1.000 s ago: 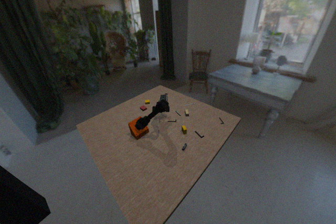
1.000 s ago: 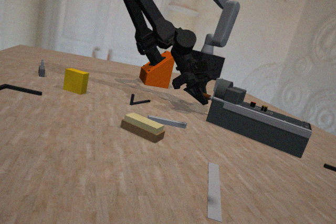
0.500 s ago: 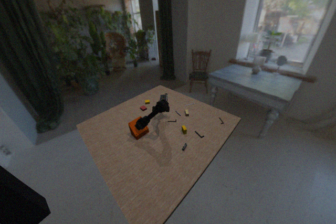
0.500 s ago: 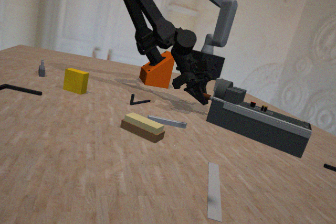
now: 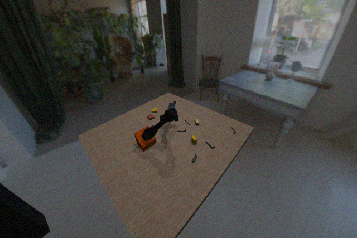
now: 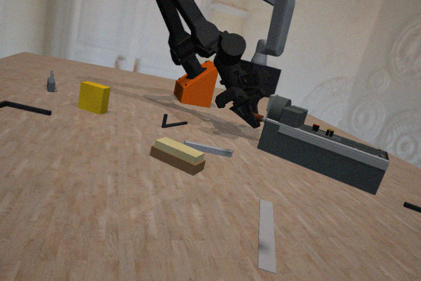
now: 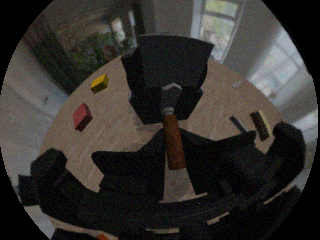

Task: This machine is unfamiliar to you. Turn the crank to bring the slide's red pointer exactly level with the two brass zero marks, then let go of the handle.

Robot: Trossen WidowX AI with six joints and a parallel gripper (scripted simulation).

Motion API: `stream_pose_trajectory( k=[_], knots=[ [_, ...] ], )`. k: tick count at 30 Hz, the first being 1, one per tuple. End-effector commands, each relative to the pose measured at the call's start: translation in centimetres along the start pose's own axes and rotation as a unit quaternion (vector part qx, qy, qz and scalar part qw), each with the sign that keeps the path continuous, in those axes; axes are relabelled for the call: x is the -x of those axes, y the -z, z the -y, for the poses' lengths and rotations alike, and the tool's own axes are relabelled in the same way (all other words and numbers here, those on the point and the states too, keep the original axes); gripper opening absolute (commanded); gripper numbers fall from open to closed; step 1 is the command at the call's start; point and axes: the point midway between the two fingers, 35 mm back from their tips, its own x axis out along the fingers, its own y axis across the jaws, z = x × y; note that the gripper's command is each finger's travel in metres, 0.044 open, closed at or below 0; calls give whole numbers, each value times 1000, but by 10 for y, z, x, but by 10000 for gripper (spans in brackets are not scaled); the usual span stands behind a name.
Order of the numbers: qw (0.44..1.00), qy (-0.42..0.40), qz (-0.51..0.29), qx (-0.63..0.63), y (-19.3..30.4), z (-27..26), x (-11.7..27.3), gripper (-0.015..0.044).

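The machine [image 6: 316, 162] [image 5: 172, 105] is a long dark grey box with a light edge strip and a round grey housing at its crank end. Its red pointer [image 6: 316, 127] stands on top, apart from the brass zero marks [image 6: 329, 131] and nearer the crank end. They are small in the exterior view, and the two marks cannot be told apart clearly. My gripper [image 6: 256, 120] [image 7: 168, 130] is shut on the brown crank handle [image 6: 259, 117] [image 7: 174, 152], which sticks out of the machine's end. In the wrist view the machine's body hides the pointer and marks.
A yellow block [image 7: 99, 84] and a red block [image 7: 82, 117] lie left of the machine in the wrist view. Another yellow block [image 6: 93, 98], a cream-and-brown block [image 6: 178, 155], a grey bar [image 6: 208, 149], a flat strip [image 6: 266, 237] and black hex keys [image 6: 28, 108] lie on the table.
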Motion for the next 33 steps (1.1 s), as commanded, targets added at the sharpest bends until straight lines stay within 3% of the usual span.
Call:
stream_pose_trajectory(
  k=[1, 33],
  knots=[
    [1000, -12, 3, 5, 0, -9, 1, 0],
    [1000, -12, 3, 5, -2, -12, 2, 0]
  ],
)
